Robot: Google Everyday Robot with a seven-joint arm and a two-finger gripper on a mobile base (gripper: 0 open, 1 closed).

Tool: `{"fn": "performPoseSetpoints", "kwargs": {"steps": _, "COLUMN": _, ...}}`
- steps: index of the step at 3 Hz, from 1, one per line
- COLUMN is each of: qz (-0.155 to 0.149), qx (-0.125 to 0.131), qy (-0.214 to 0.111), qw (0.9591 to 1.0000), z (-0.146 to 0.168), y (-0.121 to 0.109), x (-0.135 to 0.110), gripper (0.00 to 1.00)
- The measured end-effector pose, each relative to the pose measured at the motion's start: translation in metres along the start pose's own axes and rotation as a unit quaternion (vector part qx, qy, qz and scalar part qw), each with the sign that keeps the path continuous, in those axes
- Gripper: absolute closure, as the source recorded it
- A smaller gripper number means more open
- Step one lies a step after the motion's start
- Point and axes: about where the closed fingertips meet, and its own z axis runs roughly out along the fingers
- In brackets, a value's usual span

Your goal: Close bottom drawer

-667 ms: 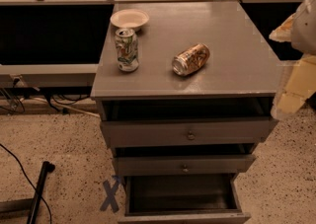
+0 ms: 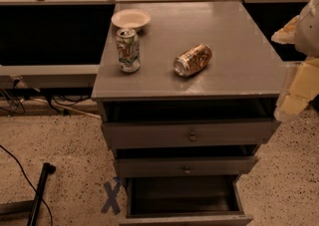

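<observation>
The grey bench (image 2: 239, 46) fills mid-frame. At bottom centre the bottom drawer (image 2: 182, 195) stands pulled out, its dark inside showing and its flat grey front cut off by the lower edge. The gripper (image 2: 294, 95), a pale shape cropped at the right edge beside the bench top, is wide open.

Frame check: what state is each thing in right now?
bottom drawer: pulled far out, inside dark
middle drawer: slightly ajar
top drawer: slightly ajar
green-and-white can: upright
brown can: on its side
bowl: upright
gripper: right edge, beside cabinet top, off the drawers
</observation>
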Motion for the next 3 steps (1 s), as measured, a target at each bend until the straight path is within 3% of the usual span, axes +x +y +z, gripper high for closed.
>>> {"fn": "performPoseSetpoints", "kwargs": {"steps": 1, "qz": -0.01, "qx": -0.034, "qy": -0.047, "qw": 0.9982, "z": 0.051, "y": 0.015, "x": 0.014, "gripper": 0.0}}
{"fn": "performPoseSetpoints", "kwargs": {"steps": 2, "qz": 0.009, "qx": -0.069, "qy": -0.135, "qw": 0.9884, "z": 0.128, "y": 0.056, "x": 0.042, "gripper": 0.0}}
{"fn": "performPoseSetpoints", "kwargs": {"steps": 3, "qz": 0.059, "qx": -0.074, "qy": -0.227, "qw": 0.9693, "z": 0.196, "y": 0.098, "x": 0.071, "gripper": 0.0}}
